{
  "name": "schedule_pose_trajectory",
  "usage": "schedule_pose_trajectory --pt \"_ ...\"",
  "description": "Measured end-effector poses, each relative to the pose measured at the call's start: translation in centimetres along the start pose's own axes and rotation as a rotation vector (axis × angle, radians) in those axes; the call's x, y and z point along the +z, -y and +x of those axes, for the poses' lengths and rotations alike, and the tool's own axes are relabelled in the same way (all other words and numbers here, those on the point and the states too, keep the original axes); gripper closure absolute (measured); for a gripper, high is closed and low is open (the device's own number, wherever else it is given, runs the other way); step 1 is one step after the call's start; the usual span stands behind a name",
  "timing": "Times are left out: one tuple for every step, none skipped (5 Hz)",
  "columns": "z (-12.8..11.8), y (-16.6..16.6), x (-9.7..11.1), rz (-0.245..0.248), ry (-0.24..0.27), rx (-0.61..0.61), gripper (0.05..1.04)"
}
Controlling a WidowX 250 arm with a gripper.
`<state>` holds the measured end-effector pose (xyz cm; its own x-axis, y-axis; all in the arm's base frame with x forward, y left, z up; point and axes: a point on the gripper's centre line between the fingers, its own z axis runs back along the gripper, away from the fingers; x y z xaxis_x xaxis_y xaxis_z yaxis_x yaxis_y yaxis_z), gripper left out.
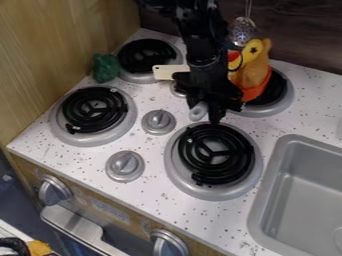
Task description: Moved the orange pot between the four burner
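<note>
The black gripper hangs just behind the front right burner, left of the orange pot. Part of the orange pot shows at the back right burner, over that burner's left side. Yellow and tan toy pieces rise above its rim. The arm hides the pot's left side, and I cannot tell whether the gripper touches it. The back left burner and front left burner have black coils.
A green object stands beside the back left burner. A cream flat piece sticks out left of the arm. Grey knobs rise between the burners. The sink is at the right, and a metal ladle hangs at the back.
</note>
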<state>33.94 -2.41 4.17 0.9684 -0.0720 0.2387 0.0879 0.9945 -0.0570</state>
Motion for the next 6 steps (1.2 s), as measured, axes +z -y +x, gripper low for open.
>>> schedule_pose_trajectory --pt "-0.9 -1.2 1.5 0.039 0.0 0.038 0.714" --pt "-2.0 -2.7 2.1 0.065 -0.019 0.107 0.714" --pt "-2.6 -3.3 1.8 0.076 -0.021 0.116 0.714" --pt "-2.9 -3.1 1.3 0.051 -0.007 0.115 0.714" --pt "-3.6 -2.8 0.9 0.053 -0.008 0.117 0.714" --pt "-3.5 -2.6 0.4 0.049 0.004 0.106 0.714"
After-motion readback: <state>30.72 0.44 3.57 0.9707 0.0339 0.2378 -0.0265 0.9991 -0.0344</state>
